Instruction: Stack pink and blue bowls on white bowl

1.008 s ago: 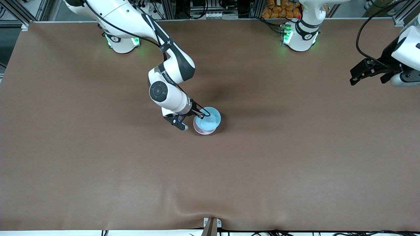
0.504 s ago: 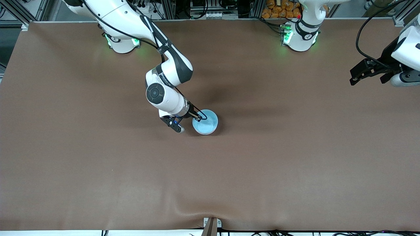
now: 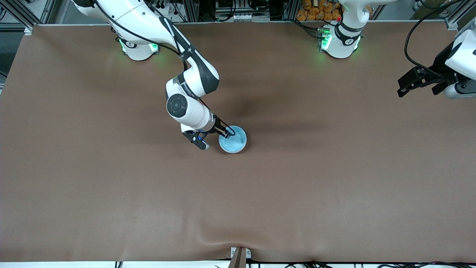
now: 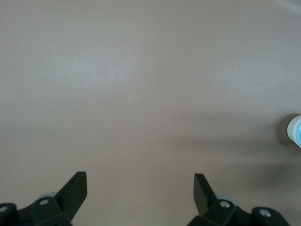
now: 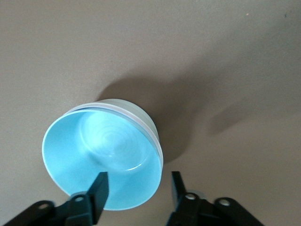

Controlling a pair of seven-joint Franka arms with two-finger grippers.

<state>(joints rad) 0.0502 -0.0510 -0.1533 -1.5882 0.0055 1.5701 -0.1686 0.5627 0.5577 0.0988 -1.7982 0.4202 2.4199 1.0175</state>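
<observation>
Stacking is looking nearly complete: the blue bowl (image 3: 232,139) is sitting nested on top of the stack near the middle of the table (image 3: 111,186), with a pale rim of another bowl (image 5: 149,123) showing just beneath it; which bowl that is cannot be told. The right gripper (image 3: 215,138) is straddling the blue bowl's rim with its fingers parted, gripping nothing. The left gripper (image 3: 418,82) is waiting, released, over the left arm's end of the table. Only withdrawal seems left.

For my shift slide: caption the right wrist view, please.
Right pincer, open, straddles the rim of the blue bowl, nested atop a pale bowl stack on the brown table.
</observation>
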